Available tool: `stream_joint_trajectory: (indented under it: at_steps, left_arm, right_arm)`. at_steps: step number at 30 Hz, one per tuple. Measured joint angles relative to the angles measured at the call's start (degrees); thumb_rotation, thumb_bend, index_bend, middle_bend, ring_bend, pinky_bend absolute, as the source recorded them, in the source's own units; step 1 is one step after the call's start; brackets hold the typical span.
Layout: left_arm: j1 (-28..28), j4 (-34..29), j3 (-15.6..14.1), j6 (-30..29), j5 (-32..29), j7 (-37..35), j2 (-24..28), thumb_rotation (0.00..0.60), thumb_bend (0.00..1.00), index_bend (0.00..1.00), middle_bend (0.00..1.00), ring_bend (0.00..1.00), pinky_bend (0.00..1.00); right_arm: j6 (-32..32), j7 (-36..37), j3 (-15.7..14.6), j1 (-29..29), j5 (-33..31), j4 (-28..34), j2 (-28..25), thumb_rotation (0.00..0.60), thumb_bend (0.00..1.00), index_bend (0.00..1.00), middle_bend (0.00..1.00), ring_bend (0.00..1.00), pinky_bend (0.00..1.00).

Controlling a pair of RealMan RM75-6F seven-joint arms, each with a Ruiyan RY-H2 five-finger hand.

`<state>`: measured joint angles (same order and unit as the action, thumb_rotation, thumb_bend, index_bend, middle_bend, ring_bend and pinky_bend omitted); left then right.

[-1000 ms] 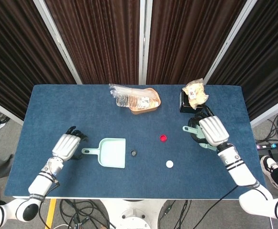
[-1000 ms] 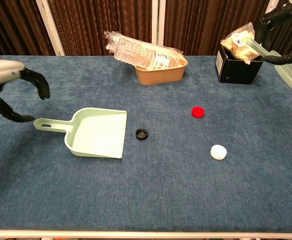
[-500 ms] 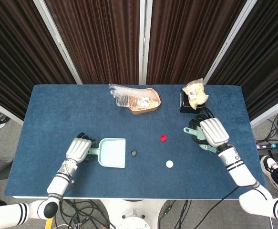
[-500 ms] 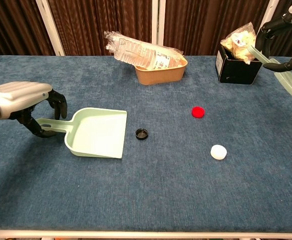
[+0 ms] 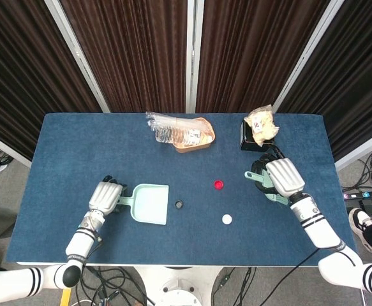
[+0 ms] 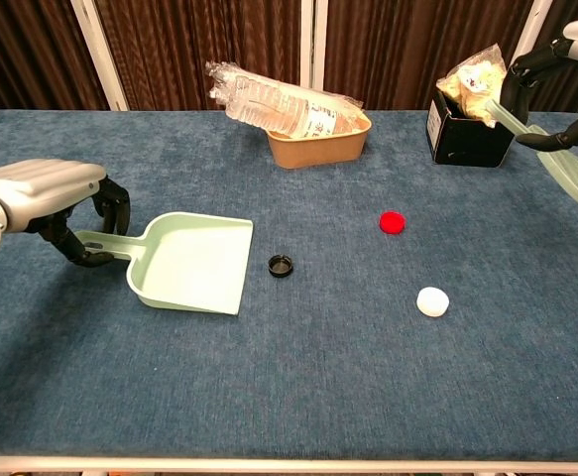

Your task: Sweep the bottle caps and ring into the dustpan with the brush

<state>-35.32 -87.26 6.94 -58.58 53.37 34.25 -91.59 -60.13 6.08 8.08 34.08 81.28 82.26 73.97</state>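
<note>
On the dark blue fabric-covered tabletop [image 5: 58, 159], the left robot hand [image 5: 104, 197] has its dark fingers curled around the handle of the pale green plastic dustpan [image 5: 148, 204], which lies flat with its open mouth facing the robot's right. Just beside that mouth sits the small black ring [image 5: 179, 204], apart from the pan's edge. Further right lies the round red bottle cap [image 5: 219, 184], and nearer the front edge the round white bottle cap [image 5: 227, 219], both well apart from the dustpan. The right robot hand [image 5: 281, 177] grips the pale green brush [image 6: 564, 167] by its handle; in the chest view the bristles slant down toward the tabletop's right side, and whether they touch the cloth cannot be told. At the back of the tabletop a tan oval tray [image 6: 320, 146] carries crushed clear plastic bottles [image 6: 269, 102] lying across it, and to the right a small black box [image 6: 465, 140] holds a crumpled clear bag with yellowish contents [image 6: 475, 84].
</note>
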Motion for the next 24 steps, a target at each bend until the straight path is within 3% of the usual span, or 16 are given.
stream_joint_trajectory:
  at_steps: [18, 24]
  left_arm:
    - [-1.0, 0.5, -1.1, -0.7, 0.0, 0.8, -0.4, 0.600, 0.34, 0.51, 0.52, 0.34, 0.17]
    - [-1.6, -1.2, -1.2, -0.8, 1.1, 1.2, 1.1, 0.600, 0.36, 0.52, 0.53, 0.36, 0.17]
  right_arm:
    - [-0.2, 2.2, -0.3, -0.2, 0.3, -1.4, 0.6, 0.600, 0.39, 0.66, 0.62, 0.27, 0.05]
    - [1.6, 6.2, -0.3, 0.8, 0.9, -3.0, 0.9, 0.600, 0.42, 0.66, 0.62, 0.27, 0.05]
